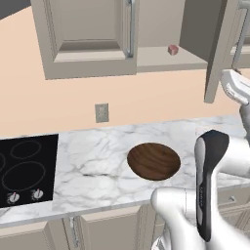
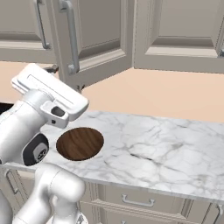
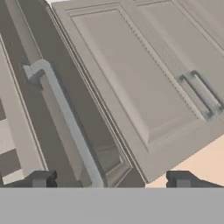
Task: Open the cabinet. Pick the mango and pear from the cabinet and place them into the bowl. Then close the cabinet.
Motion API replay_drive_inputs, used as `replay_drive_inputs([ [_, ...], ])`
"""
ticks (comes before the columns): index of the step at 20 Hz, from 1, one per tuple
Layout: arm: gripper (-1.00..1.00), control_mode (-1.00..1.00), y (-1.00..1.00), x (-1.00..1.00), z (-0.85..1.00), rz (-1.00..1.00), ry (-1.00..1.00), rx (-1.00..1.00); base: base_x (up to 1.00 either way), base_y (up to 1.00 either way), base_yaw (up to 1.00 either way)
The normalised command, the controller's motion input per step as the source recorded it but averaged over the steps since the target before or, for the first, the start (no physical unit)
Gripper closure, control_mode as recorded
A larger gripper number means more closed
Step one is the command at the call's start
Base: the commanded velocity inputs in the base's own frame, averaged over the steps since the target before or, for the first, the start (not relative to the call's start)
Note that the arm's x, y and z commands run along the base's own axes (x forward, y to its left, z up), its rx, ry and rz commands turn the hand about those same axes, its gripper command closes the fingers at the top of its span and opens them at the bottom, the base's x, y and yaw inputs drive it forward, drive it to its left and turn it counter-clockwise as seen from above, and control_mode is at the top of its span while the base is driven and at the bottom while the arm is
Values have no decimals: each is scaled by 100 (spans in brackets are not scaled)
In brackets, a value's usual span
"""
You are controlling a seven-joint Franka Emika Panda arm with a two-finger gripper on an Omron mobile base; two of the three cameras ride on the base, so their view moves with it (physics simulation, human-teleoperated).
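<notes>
Cabinet (image 1: pixel 88 53) runs along the top of the left base view, its left door shut and its right door (image 1: pixel 219 49) swung out edge-on at the upper right. Between them the shelf lies bare except for one small reddish thing (image 1: pixel 173 50) near the back; it is too small to tell whether it is the mango, the pear or neither. In the right base view the open door (image 2: pixel 94 39) hangs at upper left, with its handle (image 2: pixel 70 35) running down its near edge.

Bowl (image 1: pixel 154 161) sits empty on the marble counter (image 1: pixel 93 161), near the centre of the left base view and at lower left in the right base view (image 2: pixel 80 143).

Gripper (image 3: pixel 109 179) looks straight at that door in the hand view: the bar handle (image 3: pixel 65 118) slants from upper left down to the bottom centre, ending between the two fingertips (image 3: pixel 41 178). The jaws stand apart, holding nothing, with the bar's lower end in the gap.

The step seems to be finishing the door swing, with the fruit yet to be picked. The risks I see: the door may not be wide enough, so the arm could strike its edge when reaching for the shelf. A pull with the jaws this far apart could slip off the bar. The hand (image 2: pixel 50 94) sits close under the door's lower corner in the right base view, so a lift could knock it.
</notes>
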Motion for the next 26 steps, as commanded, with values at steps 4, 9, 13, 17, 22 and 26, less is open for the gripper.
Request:
replay_drive_inputs([
  [4, -100, -100, 51, -100, 4, 10, -2, -5, 0, 0, 0],
  [9, -100, -100, 74, -91, -3, 5, 2, -10, 0, 0, 0],
  [13, -100, -100, 85, 11, -24, 0, 15, -13, 0, 0, 0],
  [17, -100, -100, 59, 77, -4, -7, 3, -10, 0, 0, 0],
  [22, -100, -100, 6, 79, 0, -22, 0, -4, 0, 0, 0],
  [26, -100, -100, 0, 54, -2, -32, 0, -5, 0, 0, 0],
])
